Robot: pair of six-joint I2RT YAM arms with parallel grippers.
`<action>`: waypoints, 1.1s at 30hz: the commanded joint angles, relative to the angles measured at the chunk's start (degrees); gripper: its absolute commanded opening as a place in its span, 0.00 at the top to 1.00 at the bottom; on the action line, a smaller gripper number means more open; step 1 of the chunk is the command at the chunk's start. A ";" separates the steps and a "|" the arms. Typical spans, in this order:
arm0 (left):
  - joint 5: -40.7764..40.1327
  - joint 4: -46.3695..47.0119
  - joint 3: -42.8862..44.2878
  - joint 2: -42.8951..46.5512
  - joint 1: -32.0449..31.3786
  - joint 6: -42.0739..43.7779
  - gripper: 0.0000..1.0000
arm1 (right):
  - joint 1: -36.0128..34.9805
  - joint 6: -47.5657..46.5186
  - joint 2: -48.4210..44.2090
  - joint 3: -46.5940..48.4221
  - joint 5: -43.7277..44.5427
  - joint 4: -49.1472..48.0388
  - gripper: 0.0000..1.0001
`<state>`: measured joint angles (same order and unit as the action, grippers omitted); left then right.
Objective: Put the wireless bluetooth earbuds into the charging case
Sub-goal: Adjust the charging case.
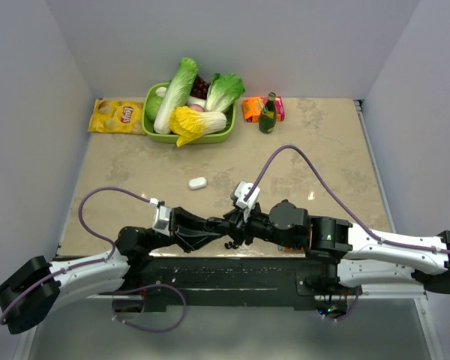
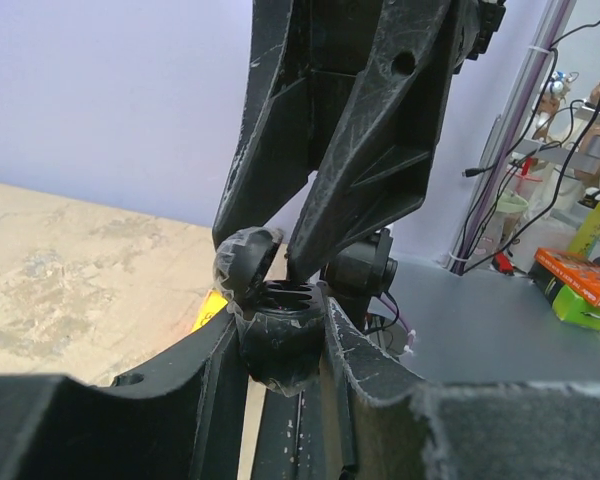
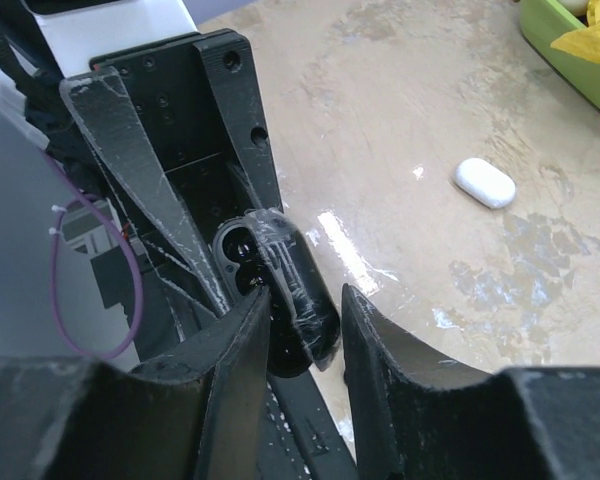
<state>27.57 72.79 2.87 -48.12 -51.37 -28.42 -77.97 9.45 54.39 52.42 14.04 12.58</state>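
Pinches the black charging case (image 2: pixel 278 355) in the left gripper (image 2: pixel 280 320), fingers clamped on its body at the near edge of the table (image 1: pixel 135 172), with the lid hinged open and two dark wells showing. Straddles the same case with the right gripper (image 3: pixel 305 295), a finger on either side; cannot tell whether pressing or only alongside. No telling whether earbuds sit in the wells. Just beneath lie small dark bits (image 1: pixel 230 244) – too small to name. Well apart, mid-table, lies a white case (image 1: pixel 198 182).
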 commanded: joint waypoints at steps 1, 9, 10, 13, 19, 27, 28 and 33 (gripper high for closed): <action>0.64 21.34 -1.12 0.48 0.31 -0.49 1.00 | 0.02 -0.93 0.89 2.59 1.86 -0.10 0.63; -0.23 19.85 -1.03 0.39 0.31 -0.93 1.00 | 0.02 -2.33 1.42 3.21 1.60 -0.10 0.88; -0.41 17.41 -0.77 0.65 0.31 -0.84 0.91 | 0.02 -3.03 1.51 3.38 1.34 0.16 0.95; -1.03 10.65 0.55 1.88 0.31 -0.41 0.44 | 0.02 -5.75 1.60 4.70 0.55 1.65 1.00; -6.47 -4.12 2.57 6.19 0.31 2.15 0.17 | -0.07 -9.19 1.07 7.08 -1.30 6.84 1.00; -9.30 -17.14 8.88 5.67 0.31 1.18 0.00 | 0.02 -14.28 -0.51 9.27 2.83 10.44 1.00; -8.60 -20.29 9.95 5.32 0.31 1.44 0.00 | -0.07 -15.94 -1.12 9.54 3.27 10.88 1.00; -2.62 -30.05 16.97 0.49 0.31 3.46 0.00 | -0.07 -20.17 -2.80 10.42 4.33 11.85 1.00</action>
<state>20.88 52.10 13.67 -44.88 -51.37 -27.31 -77.97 -5.67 53.84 59.33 16.56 24.29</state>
